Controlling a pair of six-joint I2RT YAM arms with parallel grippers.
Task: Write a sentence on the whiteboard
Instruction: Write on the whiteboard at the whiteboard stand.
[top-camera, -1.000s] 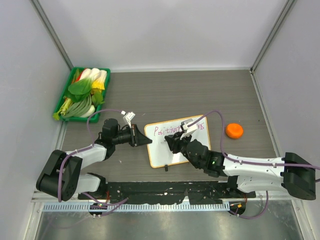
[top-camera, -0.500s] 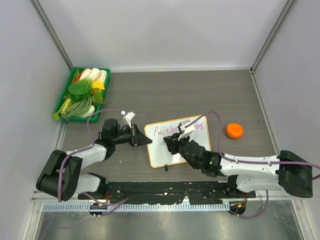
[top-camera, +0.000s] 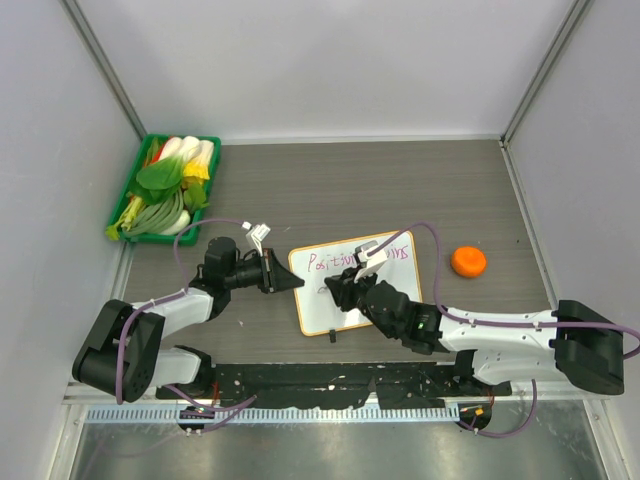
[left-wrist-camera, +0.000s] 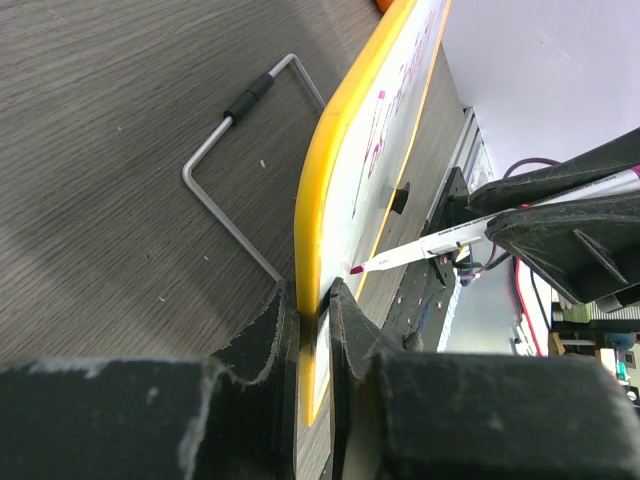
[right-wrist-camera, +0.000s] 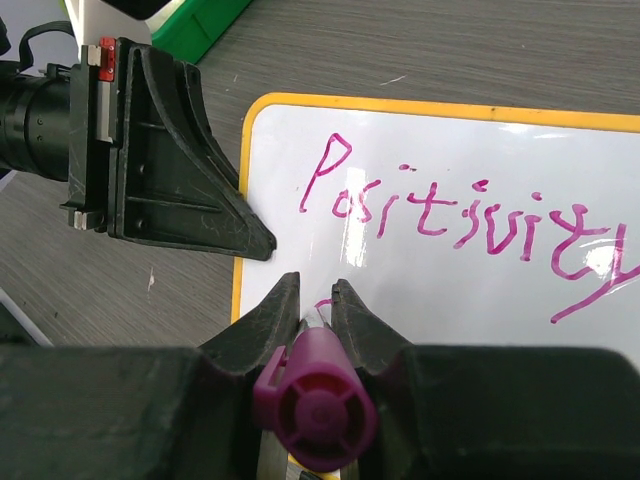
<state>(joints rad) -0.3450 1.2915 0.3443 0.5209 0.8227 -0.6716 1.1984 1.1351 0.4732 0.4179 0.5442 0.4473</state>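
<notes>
Spreading across the whole floor of the cell, the surface (top-camera: 400, 190) is dark grey with a wood grain, closed in by plain pale walls (top-camera: 330, 60) on the left, far and right sides and edged by a metal rail (top-camera: 300, 412) along the near side, where both arm bases sit. At the far left corner a green tray (top-camera: 183, 137) holds leafy vegetables (top-camera: 165, 185), well apart from everything else. Nearer the middle, the left tool (top-camera: 296, 283) reaches in from the left with its jaws drawn narrow, pinching the left rim of the whiteboard (top-camera: 325, 305); the left wrist view shows the yellow-orange frame (left-wrist-camera: 330, 170) caught between the two fingers. A bent wire stand (left-wrist-camera: 235, 150) props up the tilted board from behind. On the white face the sentence (right-wrist-camera: 440, 215) runs in thin pink-purple letters, "Positivity" reading clearly along the top line, with a short stroke begun beneath its first letters. Over that spot the right tool (right-wrist-camera: 315, 300) is closed narrowly around a marker (right-wrist-camera: 313, 410) with a purple butt end, and in the left wrist view its tip sits at the board face. One black clip foot (top-camera: 332, 336) shows at the near rim. To the right of the board, apart from it, rests a small orange round object (top-camera: 468, 261)
</notes>
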